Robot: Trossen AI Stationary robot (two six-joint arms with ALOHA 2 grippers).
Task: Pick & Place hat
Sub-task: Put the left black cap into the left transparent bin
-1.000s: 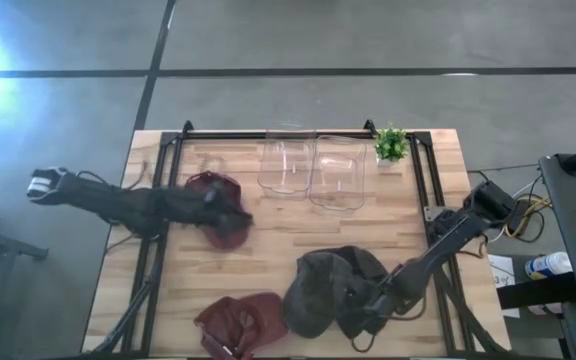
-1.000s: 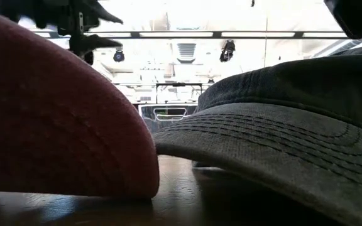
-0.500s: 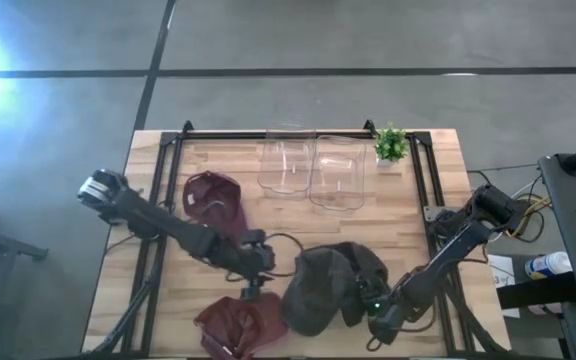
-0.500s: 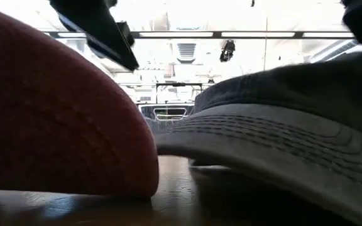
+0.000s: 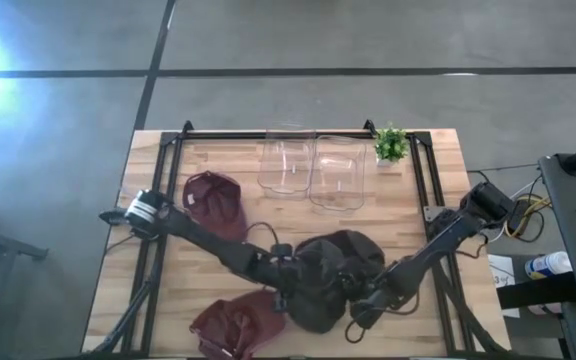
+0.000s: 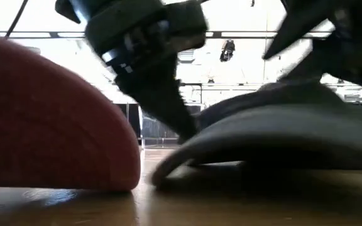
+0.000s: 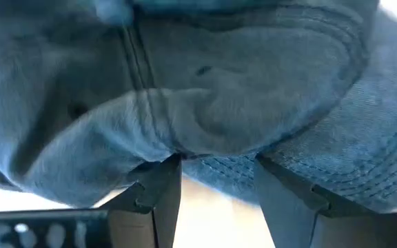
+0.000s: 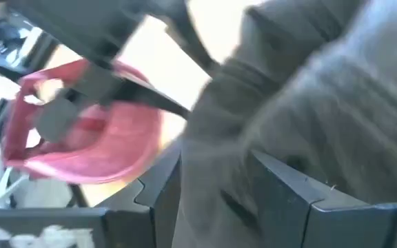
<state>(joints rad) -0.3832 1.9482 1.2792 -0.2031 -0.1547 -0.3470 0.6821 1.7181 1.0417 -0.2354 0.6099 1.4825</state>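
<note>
Right end effector (image 5: 361, 305) parted at grey hat (image 5: 333, 265), left end effector (image 5: 290, 292) parted

Bare wood lies open across the table (image 5: 438, 225) middle, between the two clear containers (image 5: 313, 170) at the far edge and the dark grey cap (image 5: 333, 275). Near-front room is crowded: both arms converge there, flanked by a red cap (image 5: 233, 325). Another red cap (image 5: 215, 200) blocks the left.

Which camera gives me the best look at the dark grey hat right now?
The high view: it shows the whole dark grey hat on the table, with the left gripper and right gripper at opposite sides. The low view shows only its brim edge-on. Both wrist views show close-up fabric at the fingers.
</note>
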